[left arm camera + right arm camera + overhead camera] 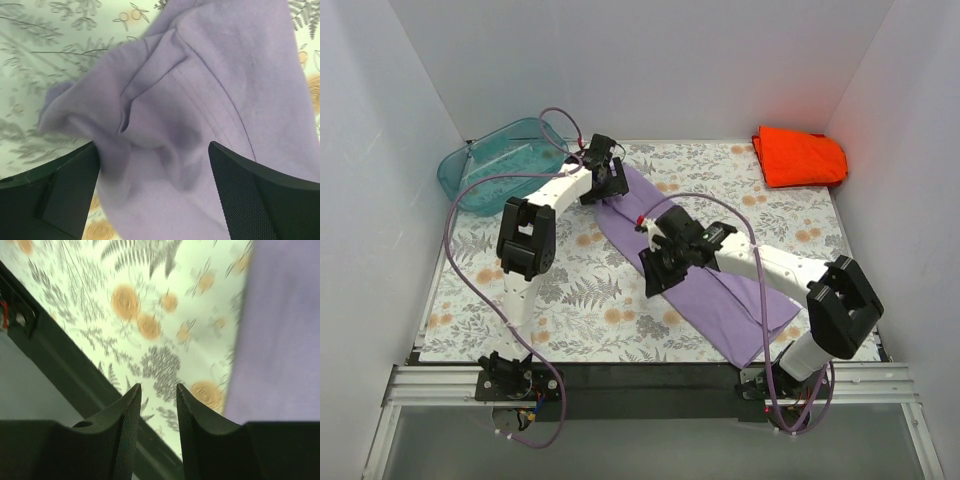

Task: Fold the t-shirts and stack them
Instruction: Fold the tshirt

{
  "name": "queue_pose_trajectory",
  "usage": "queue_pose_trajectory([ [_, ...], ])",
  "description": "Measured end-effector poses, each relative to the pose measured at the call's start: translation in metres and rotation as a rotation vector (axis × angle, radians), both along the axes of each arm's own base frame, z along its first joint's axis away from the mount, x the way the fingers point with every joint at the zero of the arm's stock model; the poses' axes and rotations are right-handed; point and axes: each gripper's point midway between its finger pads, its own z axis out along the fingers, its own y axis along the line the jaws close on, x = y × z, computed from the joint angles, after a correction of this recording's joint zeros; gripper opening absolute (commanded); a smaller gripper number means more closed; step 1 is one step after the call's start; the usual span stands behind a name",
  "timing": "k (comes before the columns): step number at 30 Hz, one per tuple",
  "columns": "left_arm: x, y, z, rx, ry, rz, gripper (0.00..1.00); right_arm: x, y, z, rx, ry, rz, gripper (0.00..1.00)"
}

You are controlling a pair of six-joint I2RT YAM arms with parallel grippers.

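The lavender t-shirt [720,290] lies as a long strip running diagonally from the back left to the front right of the floral table. My left gripper [609,184] is low over its far end, open wide, with bunched lavender cloth [200,75] lying between the fingers [240,190]. My right gripper [656,279] hovers over the strip's left edge near the middle, jaws a little apart with nothing between them [158,387]; the lavender cloth [280,340] is to its right. The orange-red t-shirt [800,157] lies folded at the back right corner.
A translucent teal tub [505,160] stands at the back left, just left of my left gripper. The table's black front edge [60,360] runs below the right gripper. White walls close in the back and both sides.
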Motion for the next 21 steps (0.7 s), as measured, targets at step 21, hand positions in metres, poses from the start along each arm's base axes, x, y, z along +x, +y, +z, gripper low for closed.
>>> queue_pose_trajectory([
  [21, -0.185, 0.093, 0.141, -0.043, -0.199, 0.13, 0.86, 0.247, 0.065, -0.012, 0.158, -0.275, -0.089, 0.4],
])
